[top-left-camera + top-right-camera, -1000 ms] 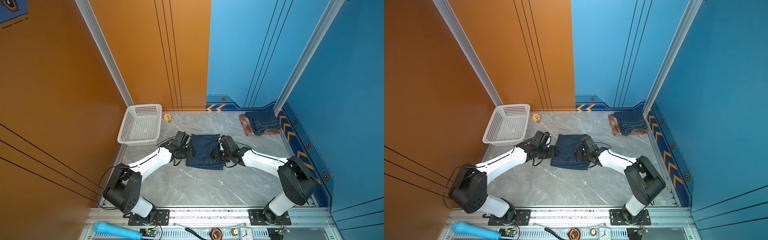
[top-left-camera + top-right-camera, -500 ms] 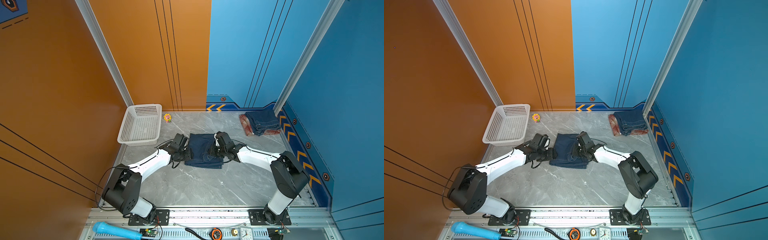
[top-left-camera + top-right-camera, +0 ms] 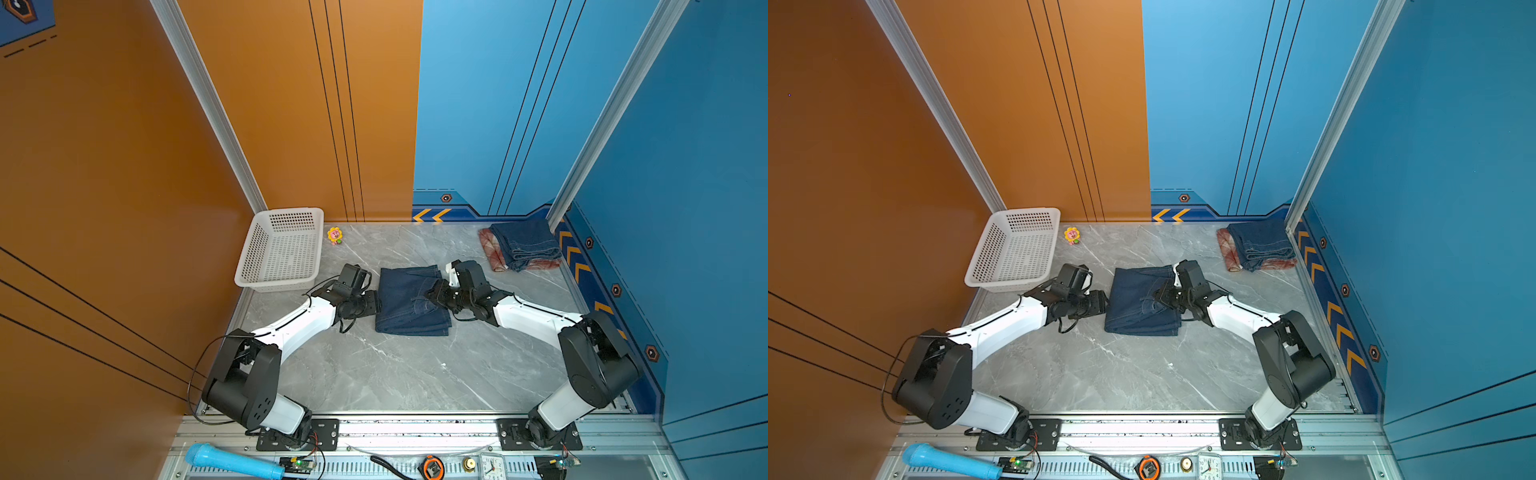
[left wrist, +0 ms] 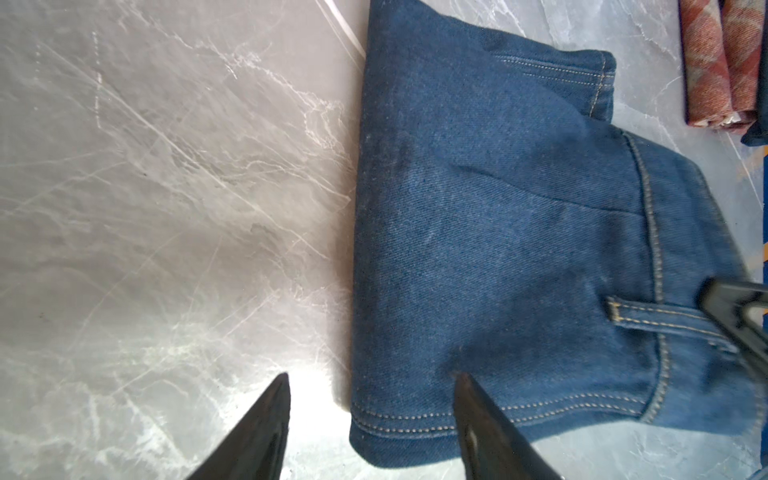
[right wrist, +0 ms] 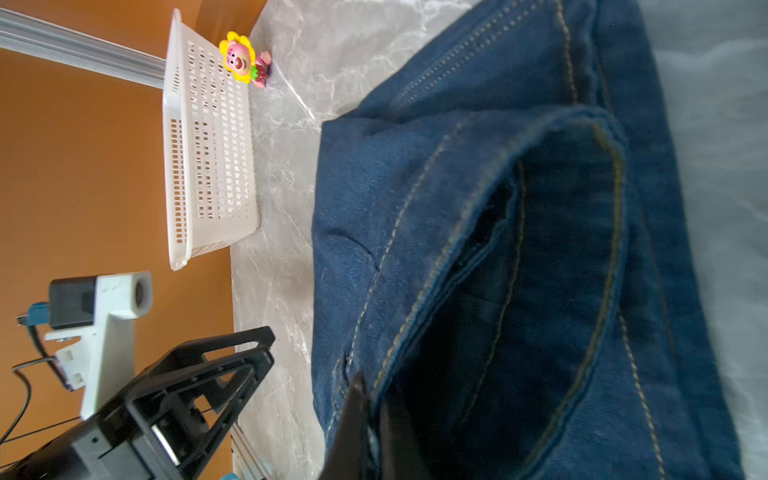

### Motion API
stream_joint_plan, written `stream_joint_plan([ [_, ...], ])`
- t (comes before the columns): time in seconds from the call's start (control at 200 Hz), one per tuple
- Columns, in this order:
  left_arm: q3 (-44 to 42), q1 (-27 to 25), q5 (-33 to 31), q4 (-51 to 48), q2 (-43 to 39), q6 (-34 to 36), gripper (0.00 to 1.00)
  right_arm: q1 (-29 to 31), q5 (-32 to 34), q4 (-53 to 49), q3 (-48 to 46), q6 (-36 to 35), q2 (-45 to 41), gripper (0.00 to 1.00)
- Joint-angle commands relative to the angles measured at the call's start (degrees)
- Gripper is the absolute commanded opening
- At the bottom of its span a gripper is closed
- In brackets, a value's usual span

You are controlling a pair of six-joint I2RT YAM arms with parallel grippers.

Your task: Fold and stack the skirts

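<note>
white arm links (image 3: 299, 324), black motor joints (image 3: 249, 386), screwed black base plates (image 3: 324, 432), looping black cables (image 3: 189, 384)

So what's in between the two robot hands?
The folded blue jeans, seen in both top views: the left gripper sits open at one edge, the right gripper pinches the opposite edge.
</note>
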Motion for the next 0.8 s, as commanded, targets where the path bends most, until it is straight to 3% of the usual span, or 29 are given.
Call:
stream_joint_plan([
  [0.0,0.1,0.4,0.9,-0.2,0.7,-0.4,0.64,-1.0,-3.1,6.0,-2.6,2.7,4.1,0.0],
  [0.135,0.4,0.4,0.6,-0.3,1.5,-0.4,0.64,-1.0,-0.3,1.6,-2.0,-1.5,5.1,0.01],
  [0.19,0.7,0.3,0.4,-0.4,2.0,-0.4,0.64,-1.1,1.6,-2.7,-0.7,-4.4,4.3,0.13],
  [0.315,2.6,-1.0,-0.6,-0.5,3.5,0.2,0.65,-1.4,7.7,-12.5,2.0,-11.1,0.6,0.53],
  [0.401,4.7,-3.3,-2.1,-0.7,5.0,1.7,0.66,-3.0,8.5,-13.8,1.3,-12.0,-2.3,0.65],
  [0.661,15.5,-12.3,-6.5,-3.4,12.9,8.5,0.66,-7.4,7.1,-13.1,-0.6,-12.8,-3.4,0.81],
  [0.796,20.0,-16.7,-6.4,-4.3,17.2,10.8,0.66,-9.3,4.9,-8.9,-2.6,-10.7,-1.2,0.75],
])
